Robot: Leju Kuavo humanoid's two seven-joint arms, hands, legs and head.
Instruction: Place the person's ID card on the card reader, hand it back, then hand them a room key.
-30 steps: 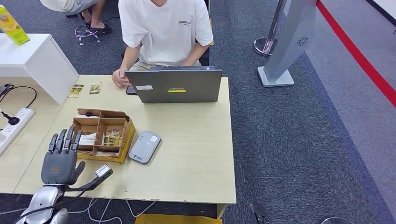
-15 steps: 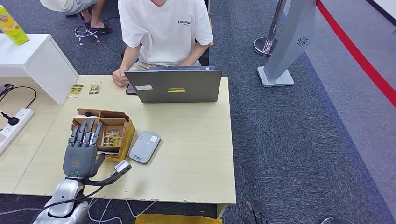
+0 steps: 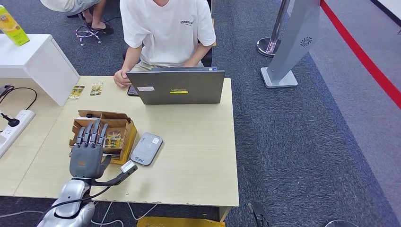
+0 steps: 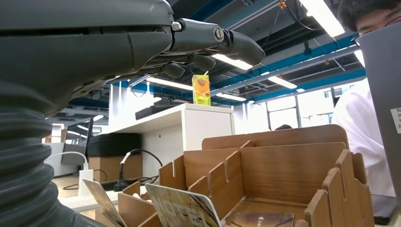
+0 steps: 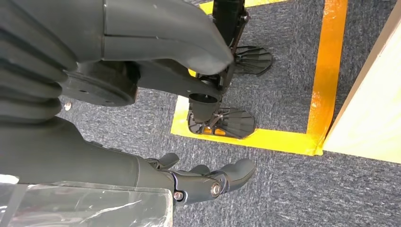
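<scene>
My left hand (image 3: 89,151) hovers flat, fingers stretched out and apart, over the near left part of the wooden card box (image 3: 128,135), holding nothing. In the left wrist view its fingers (image 4: 208,40) reach above the box's slotted dividers (image 4: 283,161), where a printed card (image 4: 182,208) stands upright. The grey card reader (image 3: 146,148) lies just right of the box. Two small cards (image 3: 77,91) lie at the table's far left, near the person's hand (image 3: 122,79). My right hand (image 5: 198,182) hangs above the carpet, fingers loose and empty.
A person in a white shirt (image 3: 168,28) sits behind a grey laptop (image 3: 176,87) at the far edge. A white cabinet (image 3: 35,61) and a power strip (image 3: 14,125) stand on the left. Bare tabletop (image 3: 198,146) stretches right of the reader.
My left hand has moved forward and to the right, from the table's near left edge to above the card box. Nothing else has moved.
</scene>
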